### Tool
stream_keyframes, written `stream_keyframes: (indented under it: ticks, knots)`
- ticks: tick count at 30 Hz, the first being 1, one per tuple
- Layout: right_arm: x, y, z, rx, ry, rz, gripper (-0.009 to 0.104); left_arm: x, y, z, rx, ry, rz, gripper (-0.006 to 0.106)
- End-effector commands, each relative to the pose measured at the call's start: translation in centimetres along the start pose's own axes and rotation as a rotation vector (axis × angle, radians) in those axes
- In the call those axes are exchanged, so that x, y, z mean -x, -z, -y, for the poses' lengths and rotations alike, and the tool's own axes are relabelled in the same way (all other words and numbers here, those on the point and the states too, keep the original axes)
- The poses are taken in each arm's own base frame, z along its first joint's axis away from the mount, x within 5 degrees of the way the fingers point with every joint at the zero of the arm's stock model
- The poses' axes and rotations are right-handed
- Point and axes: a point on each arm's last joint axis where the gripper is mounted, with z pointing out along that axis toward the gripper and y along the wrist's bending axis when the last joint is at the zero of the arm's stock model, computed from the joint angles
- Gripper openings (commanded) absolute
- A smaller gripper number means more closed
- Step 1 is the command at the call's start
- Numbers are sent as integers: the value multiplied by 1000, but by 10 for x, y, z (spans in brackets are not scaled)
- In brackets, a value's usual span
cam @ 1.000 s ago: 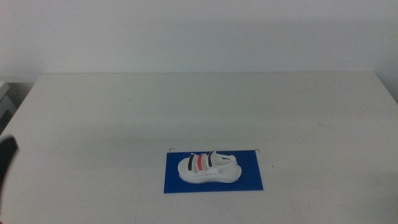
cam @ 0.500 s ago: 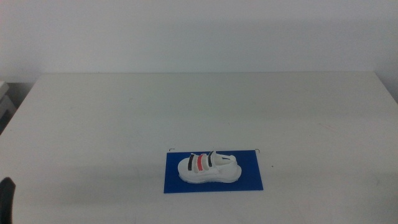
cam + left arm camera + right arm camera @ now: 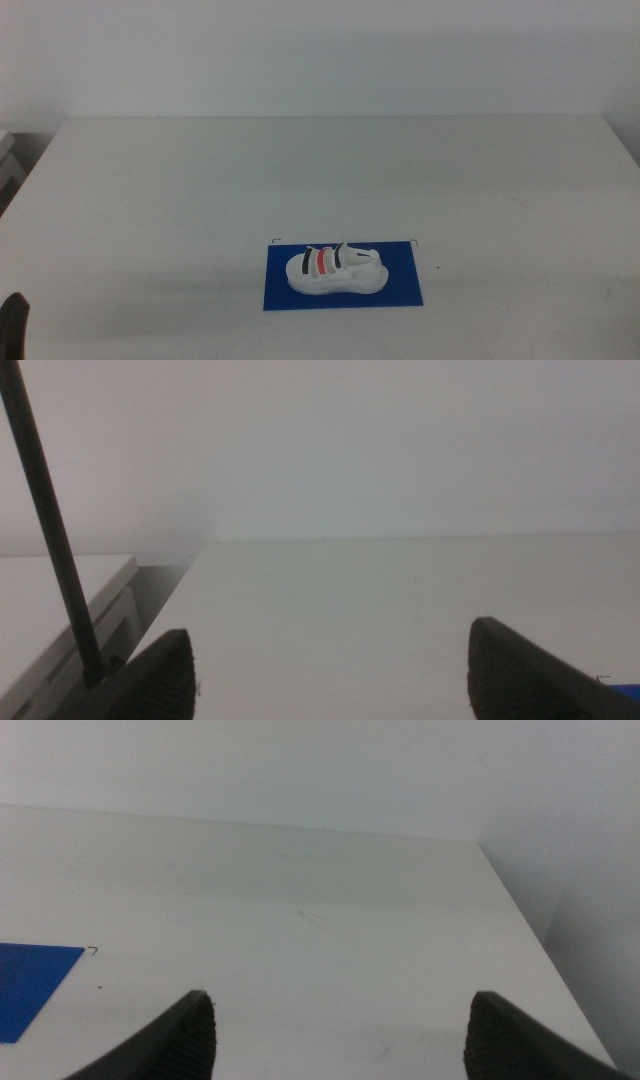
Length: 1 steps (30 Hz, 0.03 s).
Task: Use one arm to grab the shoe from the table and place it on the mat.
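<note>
The white shoe [image 3: 336, 270] with two black straps and a red one lies on its sole in the middle of the blue mat [image 3: 404, 285], on the white table [image 3: 320, 170]. Only a dark tip of my left gripper [image 3: 12, 322] shows at the bottom left corner of the middle view, far from the shoe. In the left wrist view my left gripper [image 3: 330, 675] stands open over bare table with nothing between its jaws. My right gripper [image 3: 340, 1040] is also open and holds nothing, with a corner of the mat [image 3: 30, 975] off to one side.
A thin black cable [image 3: 50, 530] crosses the left wrist view beside the table's edge, where a white piece of furniture [image 3: 60, 600] stands. The table's right edge [image 3: 530, 940] shows in the right wrist view.
My left gripper has drawn back down toward the bottom left corner of the middle view, so that only its tip shows. The shoe and mat have not moved.
</note>
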Motion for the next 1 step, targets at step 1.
stream_keyframes:
  ticks: [1]
  knots:
    - [7,2,1,-10,17,98,64,5,1,-1,6,26,82,94]
